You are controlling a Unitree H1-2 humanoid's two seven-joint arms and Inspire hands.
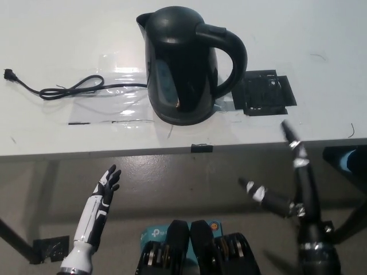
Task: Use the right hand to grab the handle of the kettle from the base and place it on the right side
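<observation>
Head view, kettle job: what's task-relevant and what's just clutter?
Belongs to the job:
- black kettle, upright on the table
- its handle, facing the right hand
- right hand, open, fingers reaching just past the table edge
- black taped patch right of the kettle, possibly the placing spot

Just lying about:
- power cord on the table, left of the kettle
- left hand, resting low, open

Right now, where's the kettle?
Head view: the black kettle stands at the white table's upper middle, handle toward the robot's right, between the power cord and a black tape patch.
</observation>
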